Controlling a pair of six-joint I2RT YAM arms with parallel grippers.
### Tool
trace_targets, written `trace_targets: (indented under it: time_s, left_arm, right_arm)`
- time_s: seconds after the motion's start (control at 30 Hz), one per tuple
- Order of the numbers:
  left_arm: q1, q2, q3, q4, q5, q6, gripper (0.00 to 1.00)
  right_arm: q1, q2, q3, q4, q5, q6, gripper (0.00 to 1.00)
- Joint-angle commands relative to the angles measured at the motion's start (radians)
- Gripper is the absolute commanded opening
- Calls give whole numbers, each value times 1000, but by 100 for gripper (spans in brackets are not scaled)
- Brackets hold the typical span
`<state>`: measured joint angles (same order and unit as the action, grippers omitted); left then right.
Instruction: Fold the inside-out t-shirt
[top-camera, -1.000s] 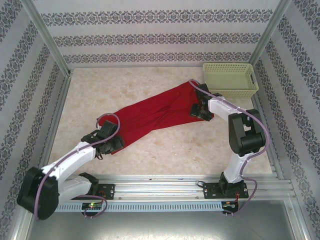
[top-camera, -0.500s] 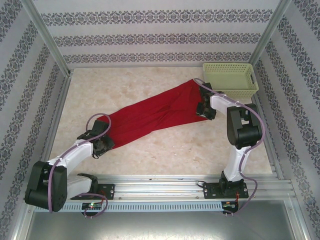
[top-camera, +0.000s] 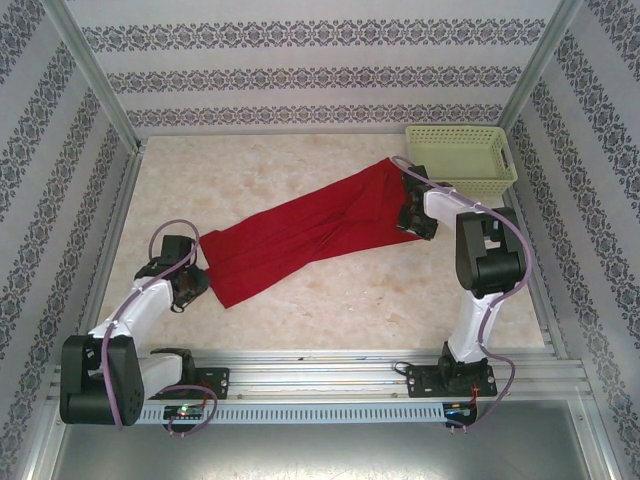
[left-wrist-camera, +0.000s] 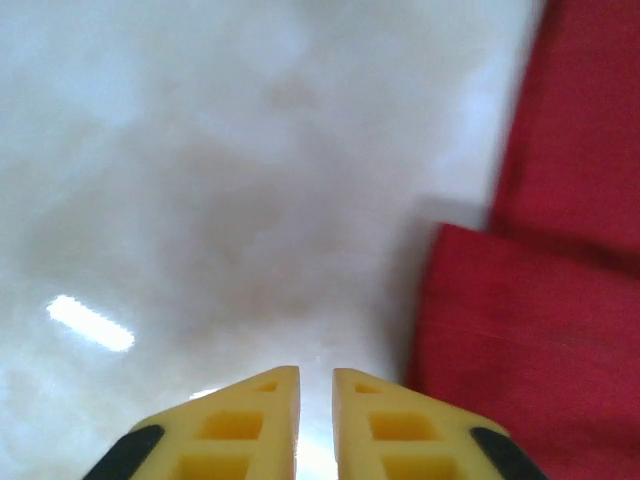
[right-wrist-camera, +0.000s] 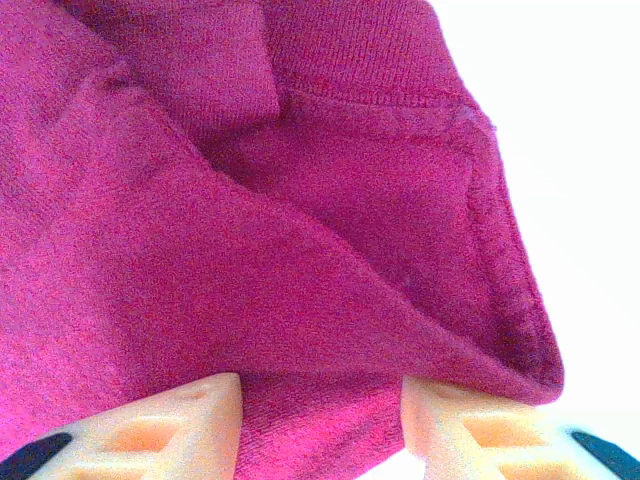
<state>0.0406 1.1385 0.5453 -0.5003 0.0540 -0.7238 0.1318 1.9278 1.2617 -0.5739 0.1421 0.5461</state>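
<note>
**Red T-Shirt Stretched Across the Tabletop Between Two Arms**

At the left, the left gripper (top-camera: 188, 284) was seen low over the tabletop (top-camera: 350, 300), just beside the near-left end of the inside-out t-shirt (top-camera: 300, 230) but apart from it. In the left wrist view its jaws were found almost closed, with a thin slit between them and nothing held; the red cloth lay off to the right. The t-shirt was spread as a long diagonal band from near left to far right across the tabletop. At its far-right end the right gripper (top-camera: 410, 215) was set on the cloth, and in the right wrist view a bunched fold with a stitched hem lay loose between its half-open jaws. The pale green basket (top-camera: 460, 160) stood just beyond, in the far-right corner
</note>
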Motion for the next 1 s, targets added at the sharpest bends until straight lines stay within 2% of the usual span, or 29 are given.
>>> trace_targets:
  time_s: [0.0,0.2,0.37,0.47,0.67,0.87,0.97]
  left_arm:
    - [-3,-4,65,-13,65,67,29]
    - [-5,106,69,75,136,69,37]
    - [-19,162,70,140,191,60,36]
    - [-24,177,73,161,203,56,29]
    - [-24,194,145,146,157,93,2]
    - [-22,121,232,145,116,127,0]
    - [-18,132,255,164,111,138,0]
  right_arm:
    - [21,-71,-15,-4,26,-15,48]
    - [57,-67,8,-20,31,-11,49]
    - [58,-56,2,-15,33,-11,49]
    - [58,-46,-1,-15,40,-10,50]
    - [58,-25,5,-33,64,-5,49]
    - [55,-11,3,-46,95,-6,49]
    - [54,0,2,-47,103,-8,48]
